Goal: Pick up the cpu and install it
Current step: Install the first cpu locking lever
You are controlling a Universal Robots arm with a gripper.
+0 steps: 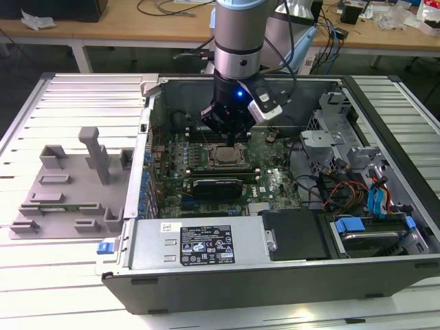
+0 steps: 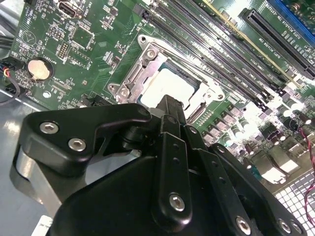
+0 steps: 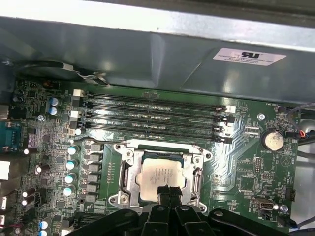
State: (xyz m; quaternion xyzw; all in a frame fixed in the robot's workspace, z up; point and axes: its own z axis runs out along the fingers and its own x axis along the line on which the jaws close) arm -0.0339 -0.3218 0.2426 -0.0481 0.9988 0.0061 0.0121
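One grey fixture tray (image 1: 69,185) lies on the slatted tabletop (image 1: 55,289) at the exterior view's left, just beside the open computer case (image 1: 275,275). Further right, near the middle of the green motherboard (image 1: 271,182), the cpu (image 1: 223,157) sits flat inside its metal socket frame (image 3: 125,172), silver top plate up, with the memory slots (image 3: 152,115) just beside it. The hand (image 1: 232,137) hangs directly above it. In both wrist views its fingertips (image 3: 167,192) are drawn narrow, close together over one edge of the chip, gripping nothing that I can see. The chip looks light, thin and stiff, with a slick metal top and probably a delicate underside, so two opposite edges seem the safest hold. Drive cages (image 1: 357,172) and cables fill the exterior view's right.
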